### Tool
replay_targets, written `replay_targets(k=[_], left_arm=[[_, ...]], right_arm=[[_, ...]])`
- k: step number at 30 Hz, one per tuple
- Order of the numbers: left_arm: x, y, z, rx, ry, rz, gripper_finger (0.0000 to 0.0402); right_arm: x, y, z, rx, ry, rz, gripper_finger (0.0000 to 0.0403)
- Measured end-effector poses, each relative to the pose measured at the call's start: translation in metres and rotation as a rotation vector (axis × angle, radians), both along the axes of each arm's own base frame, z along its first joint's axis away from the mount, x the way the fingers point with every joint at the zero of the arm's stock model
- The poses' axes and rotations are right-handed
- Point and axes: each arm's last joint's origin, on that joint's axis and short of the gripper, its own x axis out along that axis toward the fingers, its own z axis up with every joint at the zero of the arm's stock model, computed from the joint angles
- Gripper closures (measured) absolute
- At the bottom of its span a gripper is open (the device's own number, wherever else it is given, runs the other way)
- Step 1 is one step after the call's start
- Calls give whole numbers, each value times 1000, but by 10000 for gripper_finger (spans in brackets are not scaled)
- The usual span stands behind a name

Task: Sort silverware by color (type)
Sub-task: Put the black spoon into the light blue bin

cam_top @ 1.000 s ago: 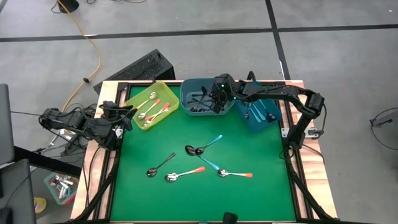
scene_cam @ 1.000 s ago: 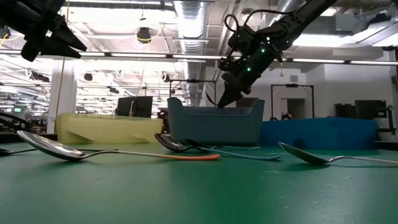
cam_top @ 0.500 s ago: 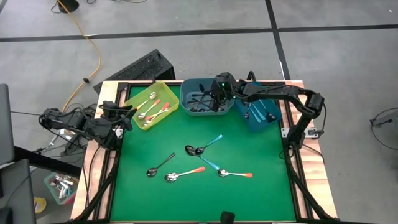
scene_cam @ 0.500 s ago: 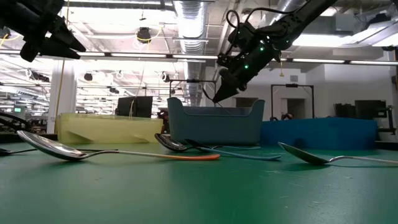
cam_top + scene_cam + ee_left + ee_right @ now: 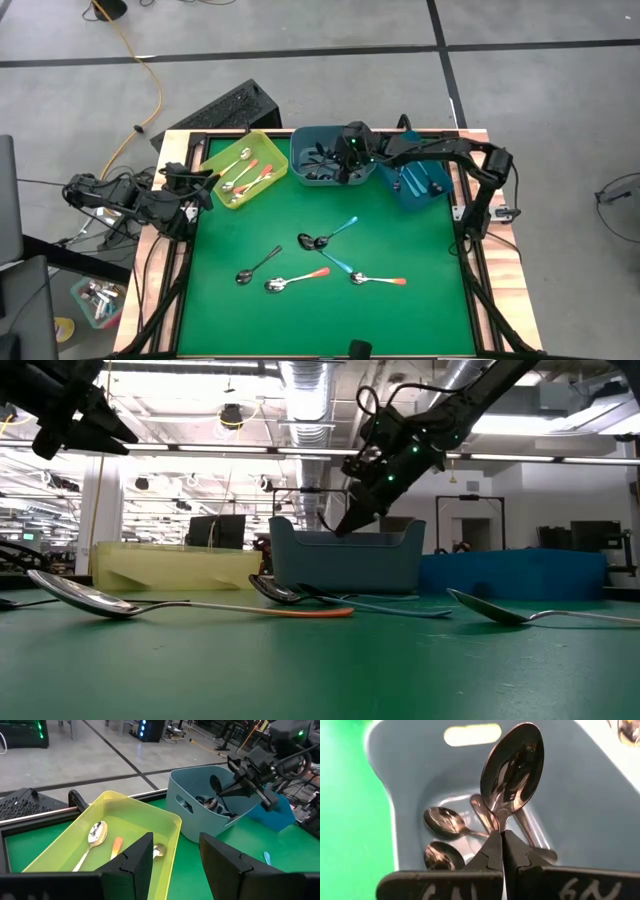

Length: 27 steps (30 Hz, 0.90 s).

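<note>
My right gripper (image 5: 501, 851) hung over the grey-blue plastic bin (image 5: 300, 150) at 12 o'clock on the green mat (image 5: 420, 320), fingers pinched tight on the thin stem of a plain dark-metal spoon (image 5: 512, 769), bowl sticking out beyond the tips. Other dark spoons (image 5: 442, 822) lay in that bin below it. Risk as I judged it: grip was on a narrow stem only, so the spoon could pivot or slip, and if let go off-centre it might clip the bin wall and bounce out toward the yellow tray (image 5: 262, 145) at 11 or the blue bin (image 5: 438, 193) at 1. Five spoons (image 5: 322, 240) w/ mixed handles waited mid-mat. Left gripper (image 5: 172, 860) sat parked at 9, fingers apart, holding nothing.
</note>
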Motion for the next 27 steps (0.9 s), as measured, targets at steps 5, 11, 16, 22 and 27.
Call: replay_targets(k=[5, 11, 16, 22, 27], left_arm=[[0, 0, 0, 2, -2, 4, 258], [0, 0, 0, -4, -8, 7, 258], [0, 0, 0, -5, -8, 6, 258], [0, 0, 0, -7, -8, 4, 258], [0, 0, 0, -4, -9, 7, 258]], right_arm=[[-3, -5, 0, -6, 5, -13, 397], [-2, -10, -9, 20, 10, -40, 397], [2, -9, -24, 52, 48, -41, 397], [2, -10, -23, 35, 42, -37, 397], [1, -12, -23, 31, 42, -44, 377]])
